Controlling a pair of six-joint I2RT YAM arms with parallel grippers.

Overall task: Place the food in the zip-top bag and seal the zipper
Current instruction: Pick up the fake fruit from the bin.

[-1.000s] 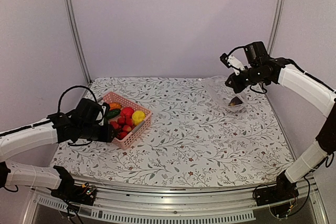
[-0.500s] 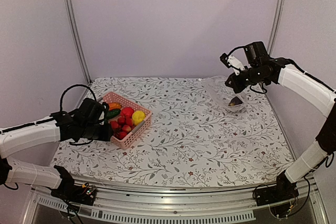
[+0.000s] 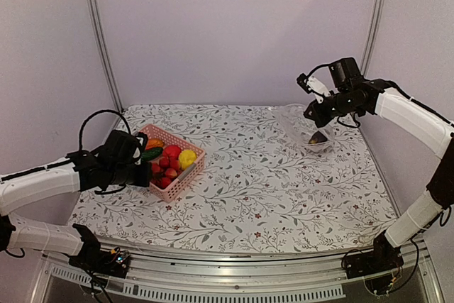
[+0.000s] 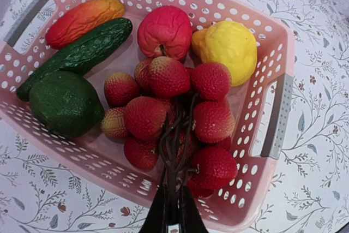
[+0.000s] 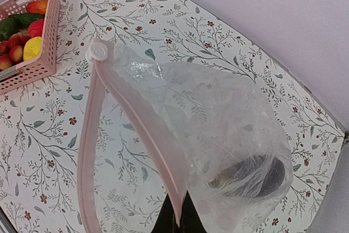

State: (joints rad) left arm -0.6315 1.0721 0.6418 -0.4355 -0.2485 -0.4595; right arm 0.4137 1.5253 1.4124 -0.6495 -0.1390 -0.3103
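My left gripper point(image 4: 174, 211) is shut on the dark stem of the bunch of red-yellow balls point(image 4: 163, 113), which lies in the pink basket point(image 4: 275, 113); it shows at the basket's near-left side in the top view point(image 3: 145, 169). Beside the bunch lie a green cucumber point(image 4: 82, 53), a round green piece point(image 4: 64, 102), a red piece point(image 4: 164, 28), a yellow lemon point(image 4: 229, 45) and an orange piece point(image 4: 84, 17). My right gripper point(image 5: 177, 219) is shut on the pinkish zipper point(image 5: 136, 118) and holds the clear zip-top bag point(image 5: 218, 118) up at the back right, mouth gaping. The dark eggplant point(image 5: 256, 175) lies inside.
The pink basket point(image 3: 186, 175) stands at the table's left. The bag point(image 3: 301, 125) hangs near the back right corner, close to the wall and the metal frame post point(image 3: 374, 26). A flowered cloth point(image 3: 269, 189) covers the table.
My left gripper has shifted slightly up and back at the basket's near side. The right arm and the bag have barely moved.
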